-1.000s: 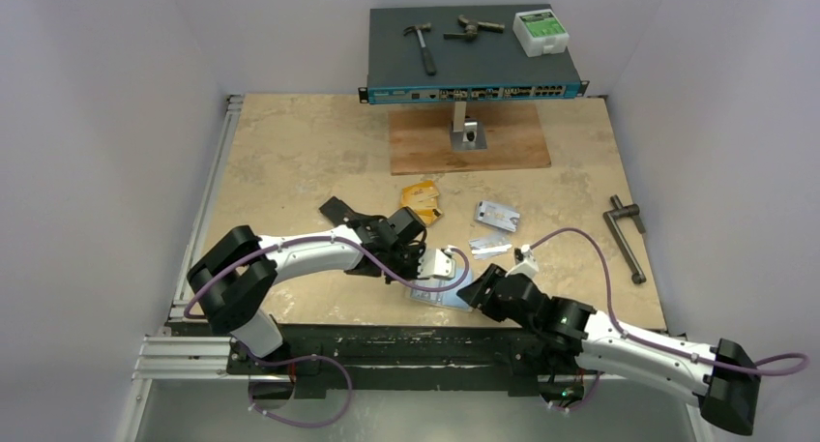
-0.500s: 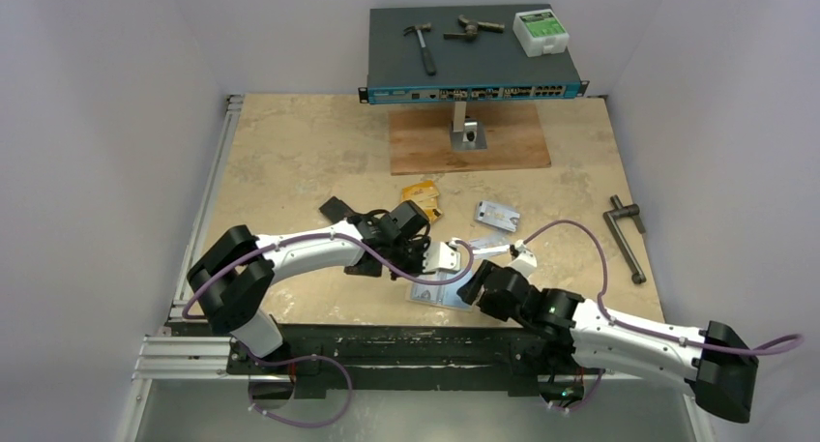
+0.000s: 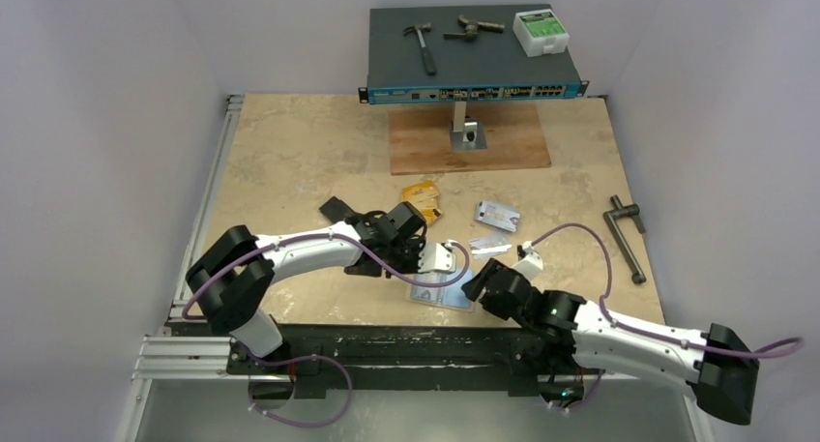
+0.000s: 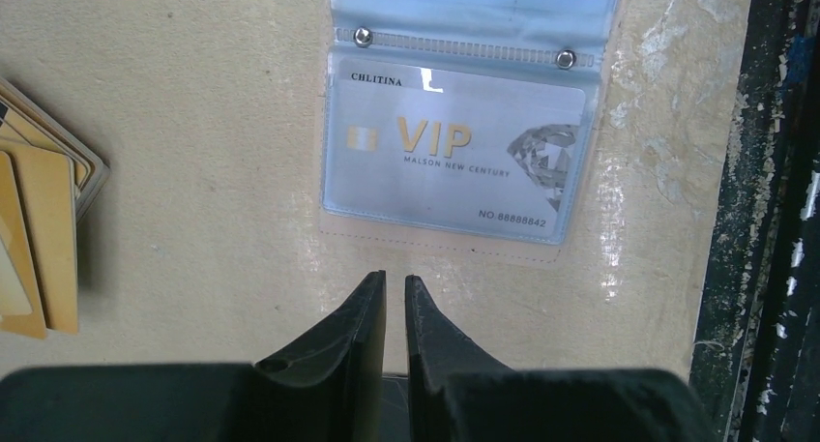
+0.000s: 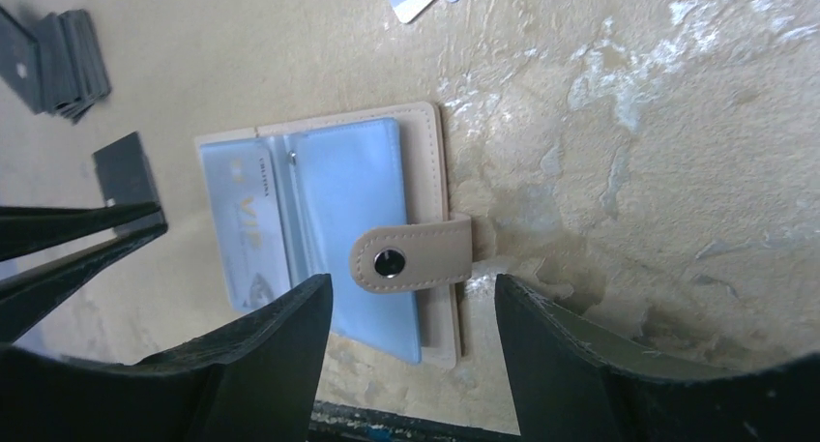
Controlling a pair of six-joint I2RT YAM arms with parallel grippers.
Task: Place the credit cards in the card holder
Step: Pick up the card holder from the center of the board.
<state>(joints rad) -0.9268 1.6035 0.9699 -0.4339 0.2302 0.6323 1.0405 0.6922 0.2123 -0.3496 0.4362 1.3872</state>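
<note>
Left wrist: card [image 4: 454,162] reads "VIP MALSON NEW CENTURY".

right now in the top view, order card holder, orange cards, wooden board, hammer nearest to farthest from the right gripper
1. card holder, just under the right gripper
2. orange cards, mid-table to the left
3. wooden board, farther back
4. hammer, at the very back

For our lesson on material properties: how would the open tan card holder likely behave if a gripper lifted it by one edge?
The card holder would probably flop at its fold, since it lies open flat. Its plastic sleeves look glossy, so likely slippery. It looks thin, probably light and easy to slide.
</note>
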